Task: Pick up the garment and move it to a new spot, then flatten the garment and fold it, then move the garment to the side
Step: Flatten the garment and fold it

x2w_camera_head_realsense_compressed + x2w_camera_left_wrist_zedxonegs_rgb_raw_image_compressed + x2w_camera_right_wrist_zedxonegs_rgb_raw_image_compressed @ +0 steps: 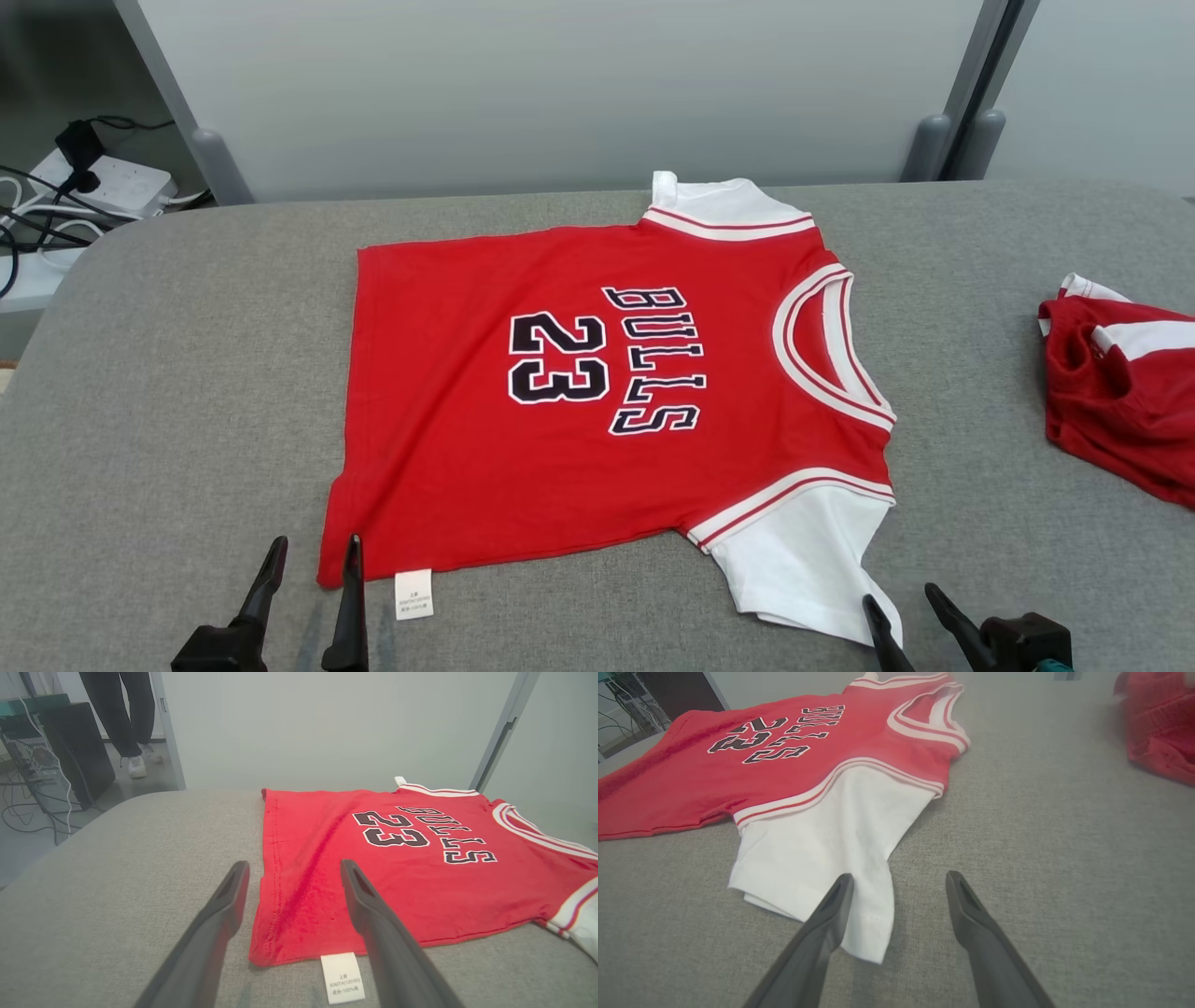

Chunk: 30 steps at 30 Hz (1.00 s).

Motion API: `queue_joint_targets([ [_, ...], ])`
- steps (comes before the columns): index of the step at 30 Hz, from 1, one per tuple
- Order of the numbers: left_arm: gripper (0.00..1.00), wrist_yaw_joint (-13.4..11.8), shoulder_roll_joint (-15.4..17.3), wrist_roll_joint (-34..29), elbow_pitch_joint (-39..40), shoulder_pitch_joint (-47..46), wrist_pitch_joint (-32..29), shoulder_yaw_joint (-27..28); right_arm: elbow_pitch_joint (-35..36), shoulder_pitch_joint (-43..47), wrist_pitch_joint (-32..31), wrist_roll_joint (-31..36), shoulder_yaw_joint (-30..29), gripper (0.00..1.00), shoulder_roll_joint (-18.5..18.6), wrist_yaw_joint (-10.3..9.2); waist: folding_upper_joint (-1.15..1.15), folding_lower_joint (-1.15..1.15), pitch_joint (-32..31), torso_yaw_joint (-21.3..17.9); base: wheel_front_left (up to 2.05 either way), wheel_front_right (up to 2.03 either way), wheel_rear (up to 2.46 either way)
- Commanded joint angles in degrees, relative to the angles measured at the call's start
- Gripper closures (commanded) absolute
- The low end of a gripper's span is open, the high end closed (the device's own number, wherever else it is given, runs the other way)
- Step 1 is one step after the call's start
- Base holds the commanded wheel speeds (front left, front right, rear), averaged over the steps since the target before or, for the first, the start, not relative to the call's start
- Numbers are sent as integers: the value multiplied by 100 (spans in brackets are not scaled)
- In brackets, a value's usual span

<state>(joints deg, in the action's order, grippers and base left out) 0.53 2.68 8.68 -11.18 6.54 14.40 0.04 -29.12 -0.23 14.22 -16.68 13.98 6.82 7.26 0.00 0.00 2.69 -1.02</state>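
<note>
The garment [597, 392] is a red jersey with white sleeves, a black "BULLS 23" print and a white label at its hem. It lies flat on the grey padded surface [168, 392], neck to the right. My left gripper [313, 553] stands open at the jersey's near hem corner [261, 952], one finger over the red cloth, the other over bare grey. My right gripper [904, 601] stands open at the tip of the near white sleeve [822, 858], whose corner lies between its fingers. Neither holds anything.
A second red and white garment [1120, 392] lies crumpled at the right edge of the surface. A pale partition wall [560, 84] runs behind. A power strip and cables [103, 182] sit off the far left. A person's legs [124, 714] stand beyond the left corner.
</note>
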Motion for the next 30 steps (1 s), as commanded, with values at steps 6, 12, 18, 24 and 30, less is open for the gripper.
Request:
queue_joint_targets([
  [6,0,70,20,40,121,-397,60,139,-74,-352,78,-45,325,0,105,23,0,0,142,60,0,0,0],
  [12,0,94,20,53,102,-435,60,144,-183,-410,78,-138,425,0,110,23,0,0,193,73,0,0,0],
  [18,0,138,20,24,112,-465,60,168,-33,-370,78,-351,597,0,134,23,0,0,230,47,0,0,0],
  [24,0,184,20,-18,122,-492,60,176,112,-271,78,-618,797,0,183,23,0,0,246,1,0,0,0],
  [30,0,217,20,-46,113,-501,60,152,82,-139,78,-1019,879,2,250,23,0,0,231,-16,0,0,0],
])
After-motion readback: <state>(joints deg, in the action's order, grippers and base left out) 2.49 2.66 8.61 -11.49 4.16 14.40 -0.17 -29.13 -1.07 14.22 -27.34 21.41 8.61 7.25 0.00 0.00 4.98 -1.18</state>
